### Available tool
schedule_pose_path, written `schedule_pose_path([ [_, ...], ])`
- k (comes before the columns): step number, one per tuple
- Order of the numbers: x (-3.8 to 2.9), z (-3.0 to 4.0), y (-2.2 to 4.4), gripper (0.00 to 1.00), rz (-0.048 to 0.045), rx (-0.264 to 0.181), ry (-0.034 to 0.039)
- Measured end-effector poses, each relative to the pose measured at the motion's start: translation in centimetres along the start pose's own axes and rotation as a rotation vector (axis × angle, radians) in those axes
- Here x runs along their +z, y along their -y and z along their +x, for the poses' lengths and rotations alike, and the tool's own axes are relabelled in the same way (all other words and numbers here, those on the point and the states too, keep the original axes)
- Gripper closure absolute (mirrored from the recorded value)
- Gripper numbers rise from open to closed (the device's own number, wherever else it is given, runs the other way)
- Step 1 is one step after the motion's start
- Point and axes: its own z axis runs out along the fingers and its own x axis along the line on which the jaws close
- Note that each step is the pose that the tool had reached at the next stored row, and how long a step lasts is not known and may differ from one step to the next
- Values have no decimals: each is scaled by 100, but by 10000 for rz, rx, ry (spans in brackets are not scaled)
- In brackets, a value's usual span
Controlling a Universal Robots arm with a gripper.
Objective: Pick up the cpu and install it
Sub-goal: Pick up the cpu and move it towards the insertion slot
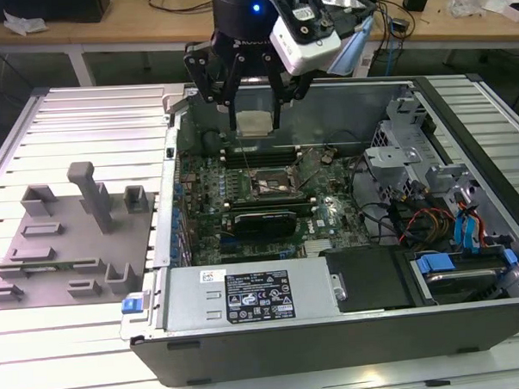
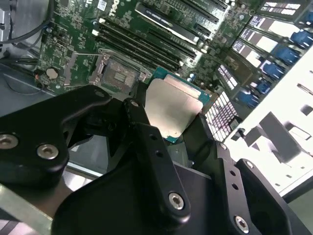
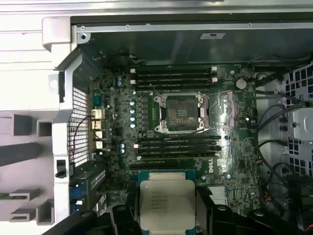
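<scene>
The cpu [image 1: 255, 123] is a small flat square chip with a silvery top and a green rim. My gripper [image 1: 255, 126] is shut on the cpu and holds it in the air over the open computer case, above the far part of the motherboard. Both wrist views show the cpu [image 2: 171, 108] [image 3: 167, 204] clamped between the black fingers [image 2: 146, 142]. The open socket [image 1: 274, 183] [image 3: 183, 113] [image 2: 117, 74] sits lower on the green motherboard, its metal frame lifted and its square seat bare.
The case [image 1: 248, 333] lies open on a slatted metal table. Memory slots [image 3: 173, 77] flank the socket. A grey fixture [image 1: 68, 242] with posts stands at the exterior view's left. Drive cages and cables [image 1: 441, 212] fill the case's right side.
</scene>
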Motion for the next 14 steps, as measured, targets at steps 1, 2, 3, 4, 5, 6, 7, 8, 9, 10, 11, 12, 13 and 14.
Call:
schedule_pose_path([
  [1,9,-17,-1,45,1,0,-4],
  [2,23,-45,-3,45,2,1,-11],
  [3,32,-63,-5,45,2,1,-15],
  [4,40,-83,-7,45,4,0,-21],
  [5,48,-101,-9,45,6,1,-25],
  [6,56,-122,-11,45,9,2,-30],
  [7,62,-140,-13,45,11,2,-34],
  [8,72,-165,-16,45,11,2,-38],
  [9,79,-189,-18,45,12,2,-44],
  [10,85,-212,-20,45,14,2,-49],
  [11,92,-237,-23,45,15,2,-56],
  [12,98,-259,-27,45,16,3,-62],
  [13,106,-288,-29,45,17,4,-71],
  [14,111,-309,-31,45,18,4,-78],
])
